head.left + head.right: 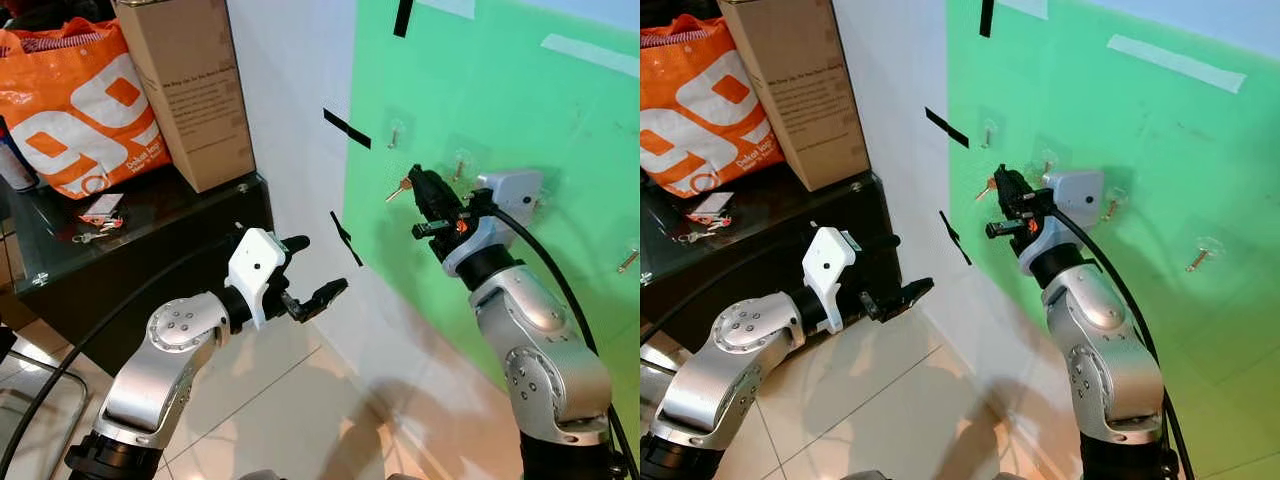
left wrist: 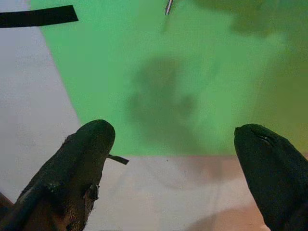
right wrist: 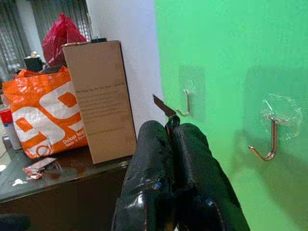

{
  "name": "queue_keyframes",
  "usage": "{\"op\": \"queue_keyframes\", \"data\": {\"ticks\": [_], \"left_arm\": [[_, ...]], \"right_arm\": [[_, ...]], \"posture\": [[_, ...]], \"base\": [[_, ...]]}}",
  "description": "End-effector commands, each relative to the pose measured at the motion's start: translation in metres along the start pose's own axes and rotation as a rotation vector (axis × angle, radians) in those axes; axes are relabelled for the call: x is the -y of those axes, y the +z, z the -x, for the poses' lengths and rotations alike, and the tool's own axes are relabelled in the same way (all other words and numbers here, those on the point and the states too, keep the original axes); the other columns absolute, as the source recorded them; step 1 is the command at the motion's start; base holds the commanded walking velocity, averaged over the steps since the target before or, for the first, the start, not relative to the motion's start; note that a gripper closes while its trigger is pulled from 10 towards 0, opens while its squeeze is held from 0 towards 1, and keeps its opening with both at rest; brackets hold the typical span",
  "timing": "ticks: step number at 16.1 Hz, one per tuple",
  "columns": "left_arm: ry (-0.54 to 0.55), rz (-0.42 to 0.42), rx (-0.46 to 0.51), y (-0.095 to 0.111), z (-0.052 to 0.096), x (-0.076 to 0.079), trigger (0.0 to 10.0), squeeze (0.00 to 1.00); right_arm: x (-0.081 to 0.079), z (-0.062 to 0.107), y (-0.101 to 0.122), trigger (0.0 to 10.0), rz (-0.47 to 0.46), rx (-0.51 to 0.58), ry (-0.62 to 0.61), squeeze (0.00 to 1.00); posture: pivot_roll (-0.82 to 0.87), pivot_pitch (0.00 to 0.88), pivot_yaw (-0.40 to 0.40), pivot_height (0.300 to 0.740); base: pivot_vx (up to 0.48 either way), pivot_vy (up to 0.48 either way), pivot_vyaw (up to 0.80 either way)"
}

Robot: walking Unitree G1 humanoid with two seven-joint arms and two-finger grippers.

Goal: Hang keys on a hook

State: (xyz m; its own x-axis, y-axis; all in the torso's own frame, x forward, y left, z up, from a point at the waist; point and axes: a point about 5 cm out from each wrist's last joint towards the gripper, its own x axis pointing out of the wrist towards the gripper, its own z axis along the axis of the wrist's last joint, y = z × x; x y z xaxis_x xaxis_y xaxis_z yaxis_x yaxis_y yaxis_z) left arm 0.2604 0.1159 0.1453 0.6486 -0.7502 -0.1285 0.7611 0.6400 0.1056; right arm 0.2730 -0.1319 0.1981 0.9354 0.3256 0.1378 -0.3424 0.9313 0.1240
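The right tool (image 1: 425,195) is raised to the green wall (image 1: 500,100), its two black fingers (image 3: 166,163) pressed tight together on the key (image 1: 399,187), whose small brass end sticks out past the fingertips. The key sits just beside a metal hook on a clear pad (image 3: 184,104), though I cannot tell whether it touches the hook. A second hook on a round clear pad (image 3: 272,139) is fixed to the same wall near the first, and a third hook (image 1: 629,261) is set well apart from those two. Strips of black tape (image 1: 346,128) run across the edge where the green meets the white wall. The left tool (image 1: 308,272) hovers lower down, out in front of the wall and above the tiled floor (image 1: 280,400), with its fingers (image 2: 82,159) spread wide and nothing between them. Behind it stands a dark glass surface (image 1: 150,215) carrying an orange shopping bag (image 1: 80,100), a tall cardboard box (image 1: 190,80) beside the bag, and a small red and white wrapper (image 1: 102,208) lying near the bag.
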Motion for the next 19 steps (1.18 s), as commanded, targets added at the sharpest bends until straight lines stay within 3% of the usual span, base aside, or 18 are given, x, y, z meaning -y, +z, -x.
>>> {"op": "queue_keyframes", "data": {"ticks": [1,9,19], "left_arm": [[-0.001,-0.012,0.006,0.005,0.002,-0.001,10.0,0.00],[-0.013,-0.013,0.005,0.004,-0.001,-0.001,10.0,0.00],[-0.015,-0.020,0.008,0.004,-0.002,-0.002,10.0,0.00]], "right_arm": [[0.003,-0.003,0.005,10.0,-0.005,0.022,-0.028,0.00],[0.028,0.006,0.003,10.0,-0.015,0.020,-0.171,0.00],[0.032,0.022,-0.014,10.0,-0.049,-0.047,-0.194,0.00]], "posture": [[-0.06,0.000,0.040,0.740],[-0.06,0.000,0.049,0.740],[-0.06,0.000,0.042,0.740]], "base": [[0.000,0.000,0.00],[0.000,0.000,0.00],[0.000,0.000,0.00]]}}
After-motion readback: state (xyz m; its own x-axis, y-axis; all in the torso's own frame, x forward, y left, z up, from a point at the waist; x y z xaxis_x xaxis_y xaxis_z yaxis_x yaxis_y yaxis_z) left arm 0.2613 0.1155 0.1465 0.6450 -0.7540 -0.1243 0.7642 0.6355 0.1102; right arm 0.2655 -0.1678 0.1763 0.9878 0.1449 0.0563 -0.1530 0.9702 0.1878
